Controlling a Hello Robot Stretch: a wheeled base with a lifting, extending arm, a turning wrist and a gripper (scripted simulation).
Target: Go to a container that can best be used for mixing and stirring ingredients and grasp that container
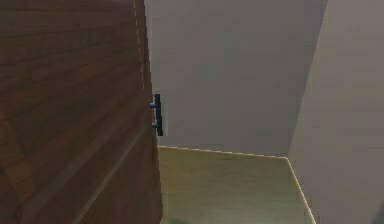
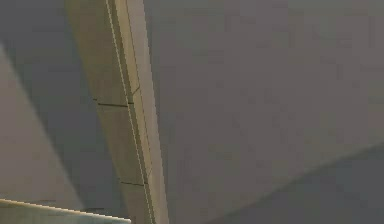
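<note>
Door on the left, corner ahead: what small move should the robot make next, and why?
Probably turn the base in place, away from this corner, to search elsewhere. Ahead, the wooden door, a bare wall and a short strip of floor close the way; the arm side view faces a pale door frame and plain wall.

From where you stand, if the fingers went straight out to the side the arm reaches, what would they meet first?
Most likely the grey wall that spans that side, just right of the pale upright frame. How far off the wall stands is unclear, so take this as a guess.
</note>
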